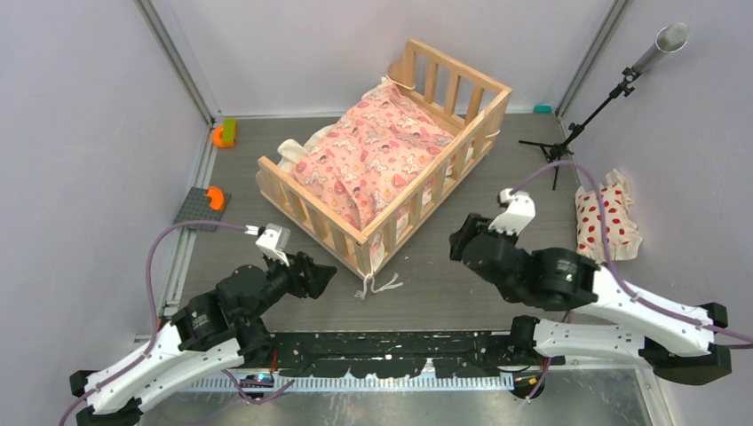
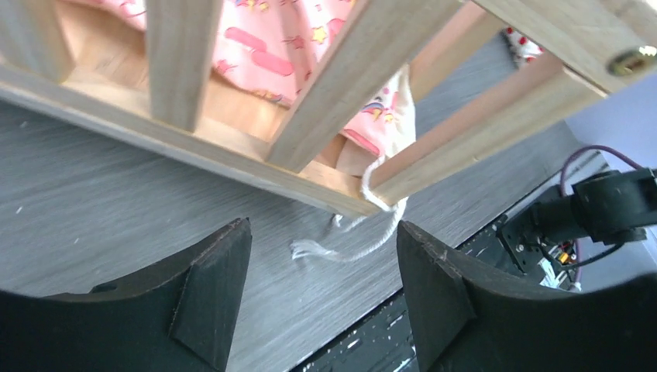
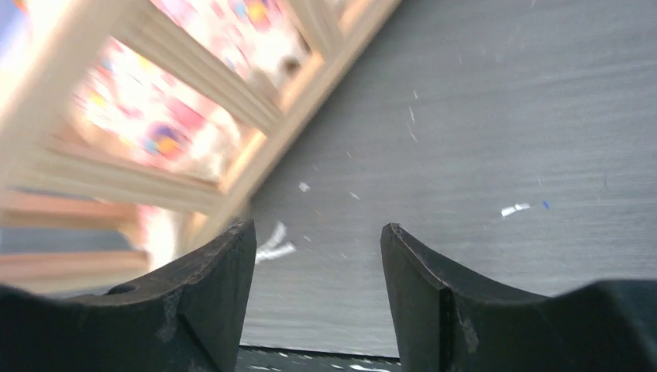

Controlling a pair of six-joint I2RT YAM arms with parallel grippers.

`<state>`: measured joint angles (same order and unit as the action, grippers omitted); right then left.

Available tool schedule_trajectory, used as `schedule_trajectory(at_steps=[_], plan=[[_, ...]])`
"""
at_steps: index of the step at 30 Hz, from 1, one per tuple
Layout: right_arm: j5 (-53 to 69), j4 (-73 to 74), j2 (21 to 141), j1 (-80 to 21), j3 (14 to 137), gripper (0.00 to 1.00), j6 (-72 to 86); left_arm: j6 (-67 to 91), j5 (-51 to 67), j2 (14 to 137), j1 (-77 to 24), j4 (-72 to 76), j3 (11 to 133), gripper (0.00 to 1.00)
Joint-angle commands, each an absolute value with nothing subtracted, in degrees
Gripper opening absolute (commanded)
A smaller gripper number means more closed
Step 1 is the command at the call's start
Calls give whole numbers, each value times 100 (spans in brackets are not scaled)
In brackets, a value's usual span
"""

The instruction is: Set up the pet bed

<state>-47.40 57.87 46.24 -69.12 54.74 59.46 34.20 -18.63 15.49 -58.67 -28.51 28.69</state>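
The grey desk (image 1: 462,266) carries everything. The pet bed (image 1: 462,67) stands on it, skewed, in the middle toward the back, with one corner pointing at my arms.

It holds just one thing, the pink printed cushion (image 1: 373,155). The cushion lies inside the rails but looks humped along the middle, not flat, and cream fabric spills over the far-left end. The white pillow with red dots (image 1: 604,222) is not in the bed. It lies well apart on the right, by the wall and near the foot of a black stand (image 1: 568,142).

Both sets of jaws are spread open and hold nothing. The left jaws hover just off the bed's near corner. The right jaws are beside its long rail, though that wrist view is blurred.

My worries:
- The cream ties (image 2: 364,240) hang out under the near corner and trail onto the desk right ahead of the left jaws. If I close there, I judge I'd snag them and drag the cushion askew.
- Reaching for the pillow could knock the stand.
- Nudging a rail would probably skid the light frame.
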Motion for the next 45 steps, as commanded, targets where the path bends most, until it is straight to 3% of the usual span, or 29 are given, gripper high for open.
schedule_trajectory(at_steps=[1, 7, 11, 17, 30, 37, 45], plan=[[-5630, 6876, 5382, -6877, 7390, 66, 6199, 3877, -2518, 2117, -5844, -3694, 3520, 72], [-5218, 6934, 6752, -6331, 9231, 68, 5587, 3849, -2452, 2369, -5845, -3747, 3881, 75], [-4035, 6415, 7468, -5495, 9537, 68, 5177, 3787, -2403, 2270, -5843, -3784, 3863, 75], [-3591, 6323, 8381, -5190, 10187, 68, 5205, 3727, -2376, 2031, -5840, -3986, 3850, 75], [-3562, 6651, 8757, -5198, 10263, 67, 5301, 3658, -2285, 1642, -5845, -3917, 3665, 75], [-3610, 6948, 9155, -5203, 10288, 51, 5454, 3647, -2198, 1748, -5845, -3982, 3756, 75], [-3834, 7562, 9700, -5279, 10671, 49, 5438, 3685, -2194, 1689, -5845, -4062, 3798, 75]])
